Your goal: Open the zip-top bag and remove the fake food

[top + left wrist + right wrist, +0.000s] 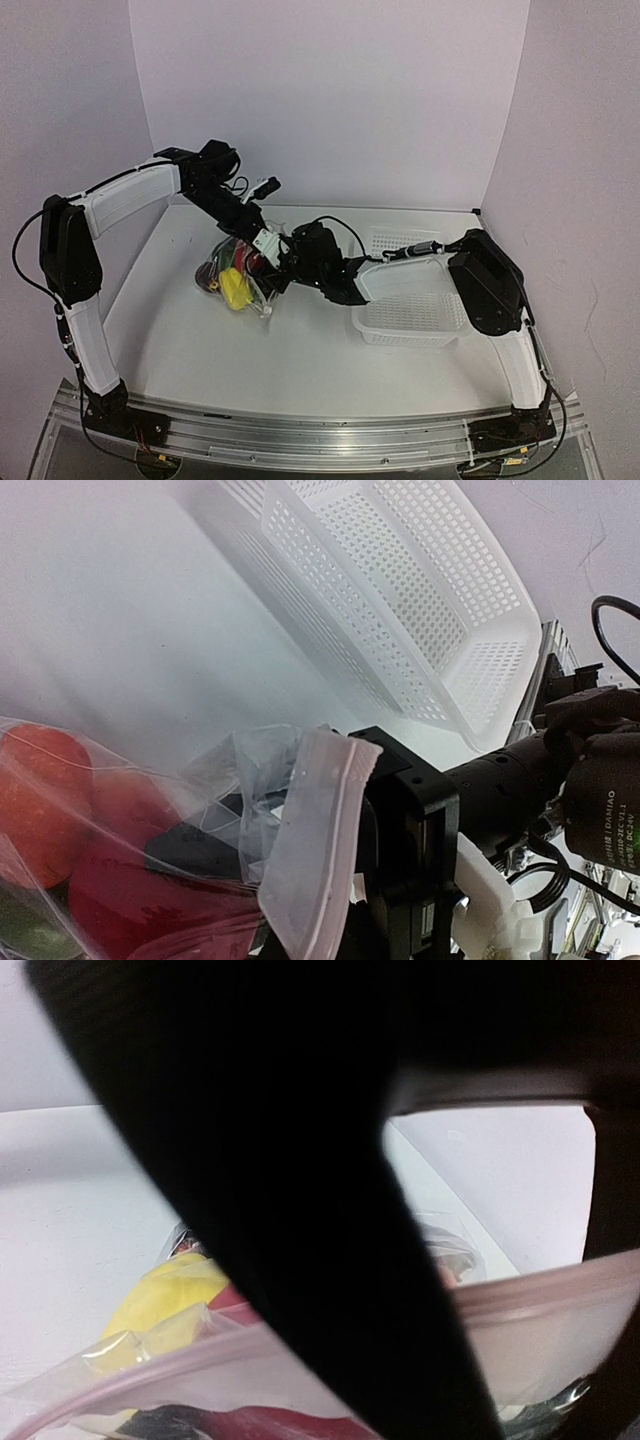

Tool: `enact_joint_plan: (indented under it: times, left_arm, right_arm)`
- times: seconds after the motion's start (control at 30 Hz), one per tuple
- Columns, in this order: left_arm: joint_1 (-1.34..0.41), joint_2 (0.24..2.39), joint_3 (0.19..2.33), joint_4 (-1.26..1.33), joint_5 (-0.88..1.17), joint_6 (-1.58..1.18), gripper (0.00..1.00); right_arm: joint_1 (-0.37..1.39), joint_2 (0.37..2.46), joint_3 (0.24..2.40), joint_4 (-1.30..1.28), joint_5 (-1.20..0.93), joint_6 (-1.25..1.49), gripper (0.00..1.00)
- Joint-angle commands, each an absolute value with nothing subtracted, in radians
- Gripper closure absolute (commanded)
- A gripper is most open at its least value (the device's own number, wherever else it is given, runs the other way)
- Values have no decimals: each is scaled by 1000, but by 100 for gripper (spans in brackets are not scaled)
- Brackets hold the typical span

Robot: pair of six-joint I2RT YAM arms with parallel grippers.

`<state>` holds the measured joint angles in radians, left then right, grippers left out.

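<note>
Zip-top bag (pixel 225 258) -- clear, crinkled, fake food (pixel 233 288) inside, beside basket (pixel 410 318) -- is clamped by left gripper (pixel 267 243), straddled by right gripper (pixel 283 272), jaws parted.

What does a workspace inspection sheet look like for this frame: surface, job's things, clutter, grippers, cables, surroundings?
Surface: white table, no spills seen.
Job's things: zip-top bag left of centre, fake food inside; red, yellow, dark pieces show.
Clutter: white mesh basket on the right, nothing seen in it.
Grippers: left gripper shut, seemingly pinching the bag's zip edge; right gripper open at the bag's mouth.
Cables: black cable loops over the right wrist, not snagged.
Surroundings: plain white walls; metal rail at near edge.
</note>
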<state>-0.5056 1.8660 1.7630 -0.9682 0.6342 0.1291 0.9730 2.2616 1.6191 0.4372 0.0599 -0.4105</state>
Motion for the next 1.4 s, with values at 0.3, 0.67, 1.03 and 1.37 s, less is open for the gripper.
enact_joint_plan:
  times: [0.3,0.67,1.03,1.37]
  left_arm:
    - [-525,1827,1790,-851,381,96,100]
    - [-526,1822,1740,-828,312,125,100]
    - [-527,1824,1746,-829,346,89,100]
    - [-528,1823,1735,-815,349,10,100]
  right_arm:
    - [965,2043,1456,292,15,-268,74]
    - [965,1846,1346,212,-80,-32,77]
    - [861,1602,1376,-230,416,218,76]
    - [571,1783,1625,-977,388,440,69]
